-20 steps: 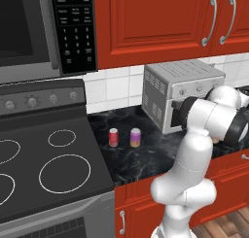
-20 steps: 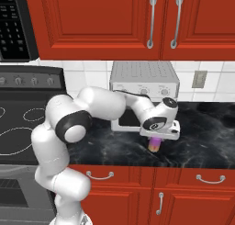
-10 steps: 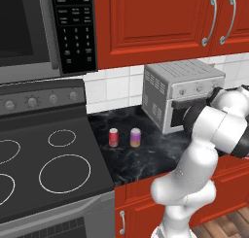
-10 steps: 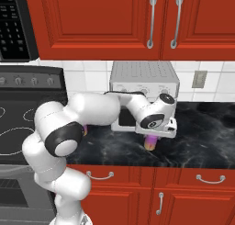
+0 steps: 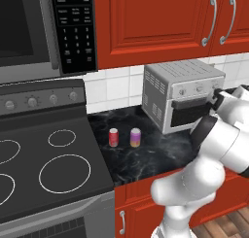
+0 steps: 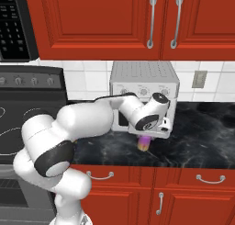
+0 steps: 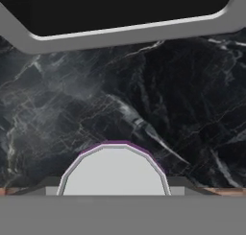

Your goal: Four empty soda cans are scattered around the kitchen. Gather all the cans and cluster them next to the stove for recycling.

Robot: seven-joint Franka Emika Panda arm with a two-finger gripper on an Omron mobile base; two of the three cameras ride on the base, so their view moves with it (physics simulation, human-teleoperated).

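The jaws [image 6: 145, 140] are closed on a purple-pink soda can [image 6: 145, 143], which hangs below the white hand in front of the toaster oven [image 6: 143, 84] in the right base view; the can's purple body and orange base band show beneath the hand, clear of the black marbled tabletop [image 6: 193, 141] under it. In the hand view the silvery top of that held can [image 7: 115, 169] with its thin purple rim sits at the bottom centre, the marbled tabletop [image 7: 144, 95] spreads beyond it, and the grey-framed dark door of the toaster oven [image 7: 120, 13] runs across the top. The finger tips themselves are hidden by the can and the hand. In the left base view the arm's white forearm and dark joint stand in front of the toaster oven [image 5: 182, 93], on its right side. Left of the toaster oven, on the tabletop [image 5: 146, 154], two more cans stand upright just beside each other without touching: a red soda can [image 5: 113, 137] and a second purple-pink soda can [image 5: 135, 137], the red one nearer the stove [image 5: 44, 169]. Both stand close to the stove's right edge. The stove's flat black cooktop carries white burner rings, its knobbed back panel rises behind, and a black microwave [image 5: 44, 28] hangs above it beside red cabinets [image 5: 160, 23].
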